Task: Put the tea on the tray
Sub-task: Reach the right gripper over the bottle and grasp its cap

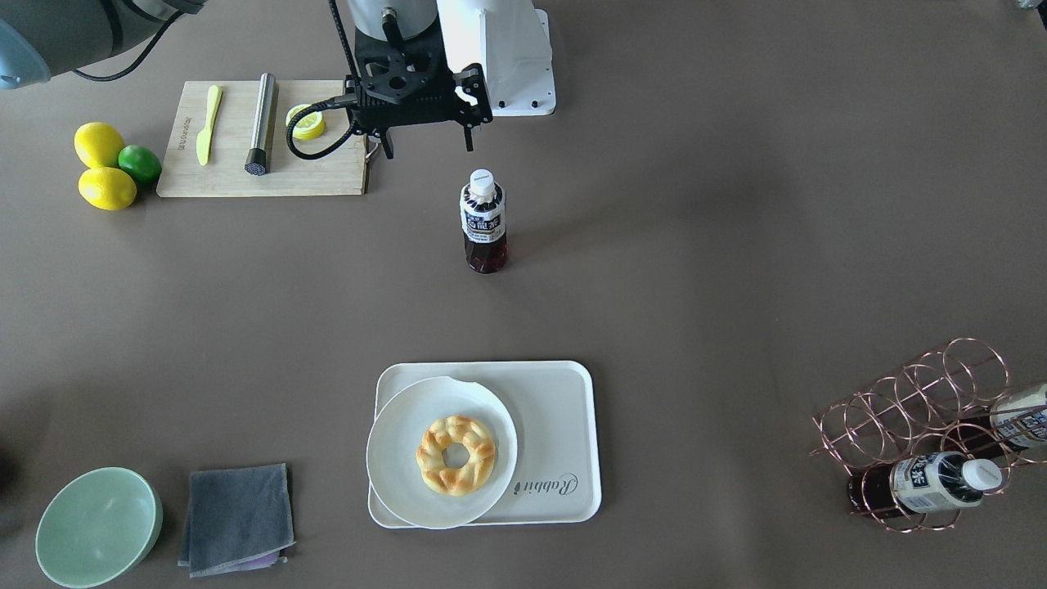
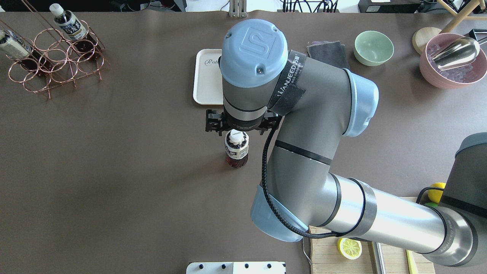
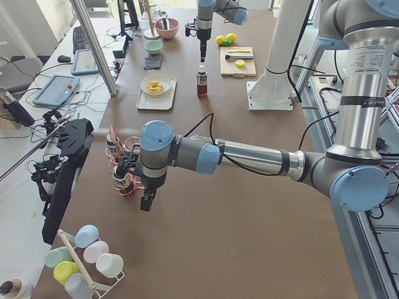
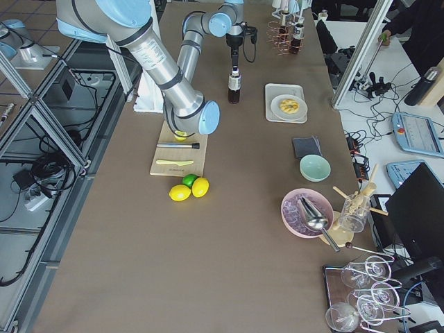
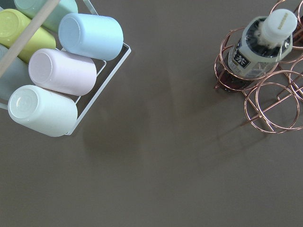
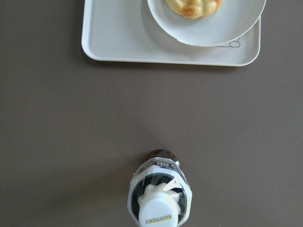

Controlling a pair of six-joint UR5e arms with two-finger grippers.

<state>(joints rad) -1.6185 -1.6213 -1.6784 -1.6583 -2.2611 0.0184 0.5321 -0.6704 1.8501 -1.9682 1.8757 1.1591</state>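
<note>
**Front-facing view:** The tea (image 1: 484, 219) stands upright on the table (image 1: 736, 245), well apart from the tray (image 1: 564, 393). The robot's-right part of the tray is taken up by a round plate (image 1: 388, 458) holding a ring pastry (image 1: 456, 454). Only the strip with the "Rabbit" script is bare, so I judge the landing to be the main risk. A bottle set down off to one side would catch the plate's rim and topple. The right gripper (image 1: 427, 146) hangs with its fingers spread and nothing between them.

**Overhead view:** The right arm comes in from the right with a bent elbow, and its wrist points straight down over the tea. The wrist hides the plate and most of the tray. The bottle is tall and narrow, so a descent or squeeze that is off-centre could knock it over.

**Exterior left view:** The near arm stretches high above the table. The left gripper (image 3: 146, 202) points down just beside the copper wire rack (image 3: 121, 171). I cannot tell whether its fingers are apart. A stray move there could jostle the rack.

**Exterior right view:** The right gripper is vertical above the white cap and not touching it.

**Left wrist view:** A spare bottle (image 5: 258, 45) lies in the rack, with pastel cups (image 5: 90, 35) nearby. No fingers show.

**Right wrist view:** The cap sits directly below, and the tray lies ahead. A grip only on the cap might slip.
</note>
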